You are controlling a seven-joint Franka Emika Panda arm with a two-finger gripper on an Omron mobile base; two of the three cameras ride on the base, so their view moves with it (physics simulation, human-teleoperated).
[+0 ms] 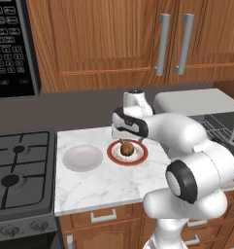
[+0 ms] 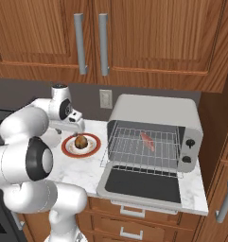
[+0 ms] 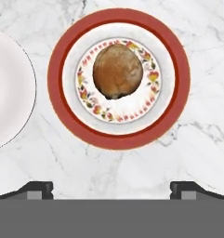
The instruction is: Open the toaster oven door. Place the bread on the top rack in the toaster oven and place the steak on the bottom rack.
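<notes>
Bread (image 3: 117, 70) on red-rimmed plate (image 3: 118, 135), jaws spread wide above, white plate (image 3: 9, 88) cut off at edge

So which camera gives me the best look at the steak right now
The right base view. The steak lies in plain sight on a rack inside the open toaster oven. In the left base view the arm covers most of the oven, so no steak can be made out. The hand view looks down at the bread on its plate.

Toaster oven door (image 2: 141, 185) down, mouth clear; bread (image 3: 117, 70) unobstructed from above; white plate (image 1: 82, 158) beside.
</notes>
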